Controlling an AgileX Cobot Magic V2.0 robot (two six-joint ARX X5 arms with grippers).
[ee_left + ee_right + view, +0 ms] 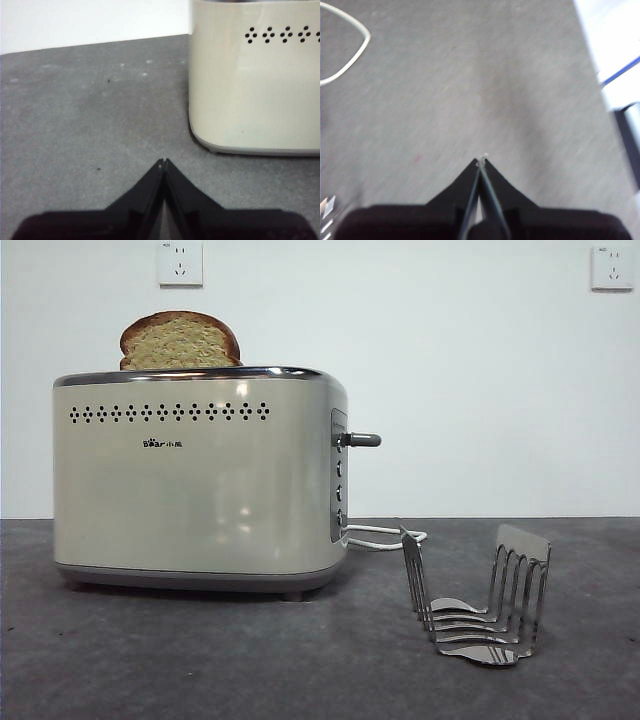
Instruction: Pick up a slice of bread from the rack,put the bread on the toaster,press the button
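The slice of bread (180, 340) stands upright in the top of the cream toaster (200, 480), its rounded brown crust sticking out above the chrome rim. The grey side lever (360, 439) is high on the toaster's right side. The silver rack (478, 602) stands with no bread in it on the table to the right of the toaster. My left gripper (163, 161) is shut and holds nothing, over the grey table beside a corner of the toaster (255, 75). My right gripper (482, 158) is shut and holds nothing, over bare table. Neither arm shows in the front view.
The toaster's white cord (385, 536) loops on the table behind the rack and also shows in the right wrist view (350, 50). Two wall sockets (180, 262) sit high on the white wall. The table's edge (600, 65) lies near the right gripper.
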